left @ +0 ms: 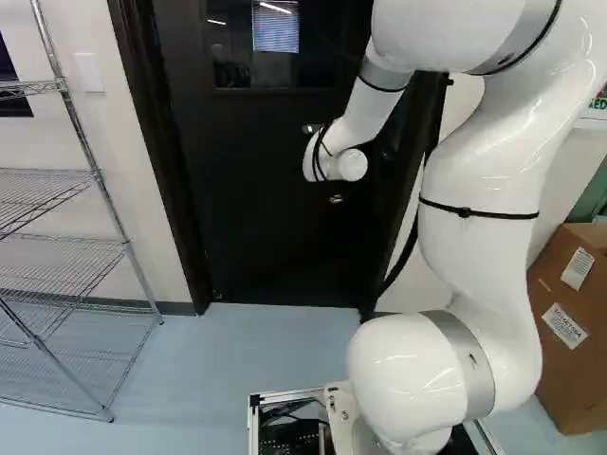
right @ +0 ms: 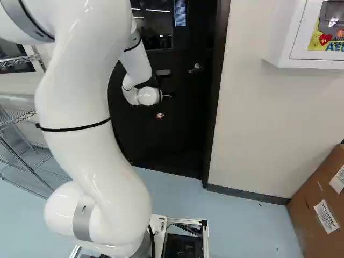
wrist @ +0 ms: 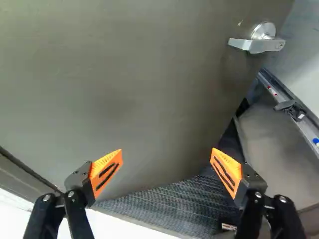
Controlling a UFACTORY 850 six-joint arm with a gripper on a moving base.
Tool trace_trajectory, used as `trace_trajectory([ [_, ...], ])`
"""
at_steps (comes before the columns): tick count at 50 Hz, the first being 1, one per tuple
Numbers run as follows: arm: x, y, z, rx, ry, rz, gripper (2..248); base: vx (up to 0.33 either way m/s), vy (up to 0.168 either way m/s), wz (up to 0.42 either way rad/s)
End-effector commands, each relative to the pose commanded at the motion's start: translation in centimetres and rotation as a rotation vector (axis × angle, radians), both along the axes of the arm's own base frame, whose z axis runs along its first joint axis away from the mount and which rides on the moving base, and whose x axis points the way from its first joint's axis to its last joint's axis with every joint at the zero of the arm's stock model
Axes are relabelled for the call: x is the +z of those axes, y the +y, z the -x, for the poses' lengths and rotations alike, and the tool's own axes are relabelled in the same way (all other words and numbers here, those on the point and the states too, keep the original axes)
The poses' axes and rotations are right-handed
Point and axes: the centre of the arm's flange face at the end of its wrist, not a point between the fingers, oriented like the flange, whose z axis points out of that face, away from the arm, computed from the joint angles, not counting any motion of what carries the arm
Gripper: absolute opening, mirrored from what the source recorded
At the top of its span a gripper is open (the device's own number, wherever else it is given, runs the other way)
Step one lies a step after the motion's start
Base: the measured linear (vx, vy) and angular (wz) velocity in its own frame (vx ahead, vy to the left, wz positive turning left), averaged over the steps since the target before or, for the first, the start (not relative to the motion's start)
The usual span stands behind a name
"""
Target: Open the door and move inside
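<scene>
You're at the opening stage, I'd judge: the door (wrist: 124, 94) stands ajar, swung away from you into the next room, and the wrist view shows dark carpet (wrist: 164, 206) past its lower edge. The hand (wrist: 167, 155) is open, fingers (wrist: 227, 173) spread wide, nothing between them, facing the door's broad panel. Your lever handle (wrist: 256, 46) sits near the door's free edge, out ahead and to one side of the hand, clear of both fingertips, so no grip on it here. What the next move calls for, as I read it, is a steady push on the door to widen the gap, base (left: 254, 417) following in behind once there's room; mind the arm (left: 479, 180) against the door frame (left: 156, 161), and watch for the door swinging back. As for the door itself, here's your look at it: straight ahead of the base, nearly black in the base views, a duller grey-brown close up, flat and plain, with a window (left: 275, 43) set high in it and a silvery lever on a round rose. Off beside the door, on its hinge side, there's a wire rack (left: 57, 284).
</scene>
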Motion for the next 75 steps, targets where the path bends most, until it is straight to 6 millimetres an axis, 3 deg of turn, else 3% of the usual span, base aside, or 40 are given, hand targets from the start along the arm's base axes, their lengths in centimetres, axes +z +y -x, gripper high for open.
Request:
trace_trajectory([
  [75,0.1,0.1,15.5,-0.009,0.020,-0.009,247,0.000,0.000,0.000],
])
